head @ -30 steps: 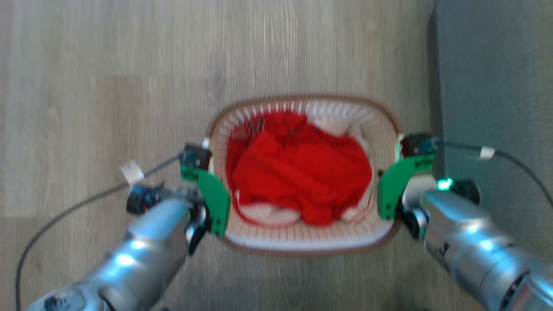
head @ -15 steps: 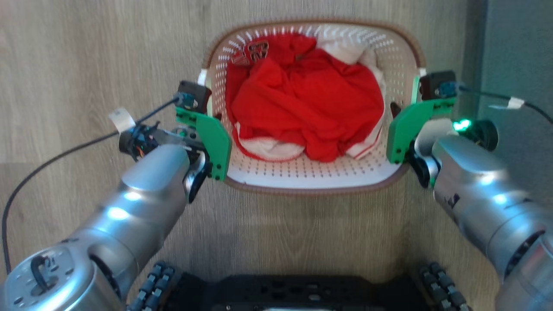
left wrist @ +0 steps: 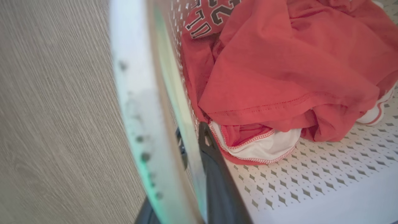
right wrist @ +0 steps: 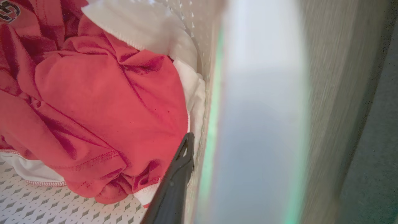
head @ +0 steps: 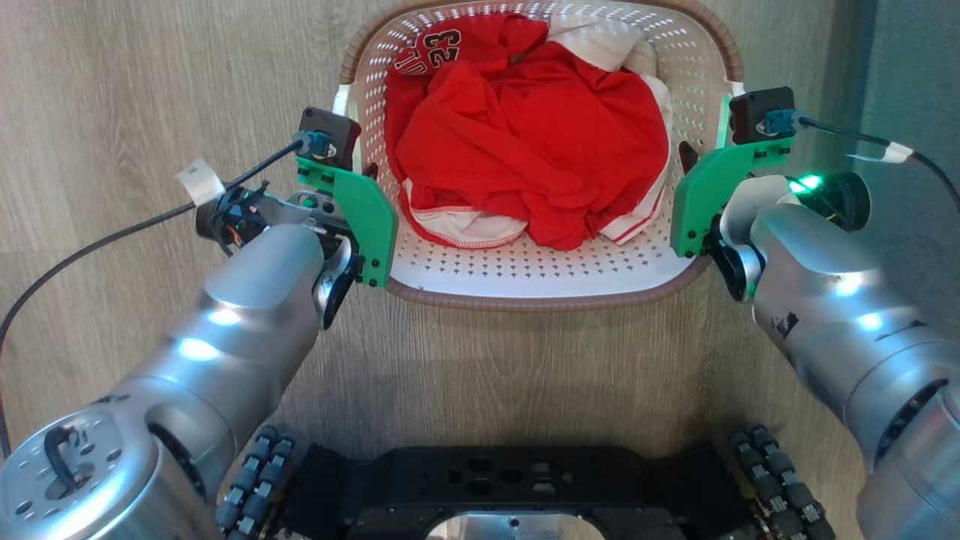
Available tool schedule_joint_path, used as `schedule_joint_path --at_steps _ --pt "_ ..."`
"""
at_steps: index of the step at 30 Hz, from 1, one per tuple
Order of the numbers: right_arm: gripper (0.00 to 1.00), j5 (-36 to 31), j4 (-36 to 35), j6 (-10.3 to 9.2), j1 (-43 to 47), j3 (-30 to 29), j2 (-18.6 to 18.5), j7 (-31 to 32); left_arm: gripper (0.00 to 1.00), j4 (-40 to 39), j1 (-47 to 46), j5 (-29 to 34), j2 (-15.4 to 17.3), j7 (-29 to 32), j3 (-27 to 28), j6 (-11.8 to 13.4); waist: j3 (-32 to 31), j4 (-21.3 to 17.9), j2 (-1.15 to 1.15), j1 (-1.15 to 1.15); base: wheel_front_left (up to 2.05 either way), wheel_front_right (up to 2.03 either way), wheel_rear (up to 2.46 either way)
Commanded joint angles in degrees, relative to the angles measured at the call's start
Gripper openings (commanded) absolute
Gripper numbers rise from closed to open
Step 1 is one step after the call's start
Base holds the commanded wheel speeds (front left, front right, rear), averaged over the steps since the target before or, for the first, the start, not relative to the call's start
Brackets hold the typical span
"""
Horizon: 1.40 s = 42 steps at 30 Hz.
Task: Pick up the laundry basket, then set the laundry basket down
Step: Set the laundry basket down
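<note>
Plastic laundry basket (head: 540, 289), white with holes and a brown rim, is between the two arms over the wood floor (head: 150, 75) | red and white clothes (head: 525, 142) inside, soft, probably light | walls look stiff, maybe a bit bendy | left hand (head: 357, 169) pinches the left side, right hand (head: 705, 154) the right | best held at both sides, kept level

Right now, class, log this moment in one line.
left gripper: shut on laundry basket left wall | right gripper: shut on right wall | red clothes: inside
</note>
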Motion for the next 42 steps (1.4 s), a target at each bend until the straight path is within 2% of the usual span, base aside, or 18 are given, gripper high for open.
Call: schedule_joint_path --at_steps 1,17,18,19,20,25,32,35,42 --pt "0.0 -1.1 -0.8 0.41 1.7 1.2 1.6 -0.8 0.0 -1.8 -0.7 1.4 -0.7 -0.4 0.0 -0.3 0.3 0.2 0.0 0.0 0.0 0.0 0.0" --pt "0.0 -0.3 -0.1 0.41 0.5 1.2 1.1 -0.6 0.0 -2.4 -2.2 0.5 -0.7 -1.5 0.0 0.5 2.3 0.9 0.0 0.0 0.0 0.0 0.0" --pt "0.05 -0.2 -0.1 0.41 0.5 1.2 1.1 -0.6 0.13 -2.3 -2.2 -0.1 -0.7 -1.8 0.3 1.0 2.4 1.0 0.0 0.0 0.0 0.0 0.0" --pt "0.45 -0.1 0.0 0.41 0.5 1.2 1.1 -0.6 0.69 -2.2 -2.1 -0.6 -0.7 -2.0 0.4 1.4 2.4 1.0 0.0 0.0 0.0 0.0 0.0" --pt "1.0 -0.1 0.0 0.41 0.5 1.2 1.0 -0.7 1.0 -2.1 -2.2 -1.0 -0.7 -2.2 0.4 1.9 2.4 1.0 0.0 0.0 0.0 0.0 0.0" --pt "1.0 -0.2 0.3 0.41 0.6 1.2 1.0 -0.7 1.0 -1.6 -2.2 -1.9 -0.7 -3.0 0.4 3.3 2.3 1.0 0.0 0.0 0.0 0.0 0.0" --pt "1.0 -0.6 0.6 0.41 1.6 0.9 0.9 -0.6 1.0 -0.9 -0.9 -1.9 -0.7 -2.5 0.2 3.5 0.4 1.1 0.0 0.0 0.0 0.0 0.0" --pt "1.0 -0.3 0.6 0.41 2.4 -0.1 0.0 -0.2 1.0 0.0 -0.3 -2.3 -0.7 -2.8 0.2 5.0 -1.2 0.9 0.0 0.0 0.0 0.0 0.0" --pt "1.0 -1.2 0.6 0.41 4.3 -1.7 0.1 0.7 1.0 1.1 2.4 -3.6 -0.7 -2.5 0.1 5.3 -6.9 0.2 0.0 0.0 0.0 0.0 0.0"
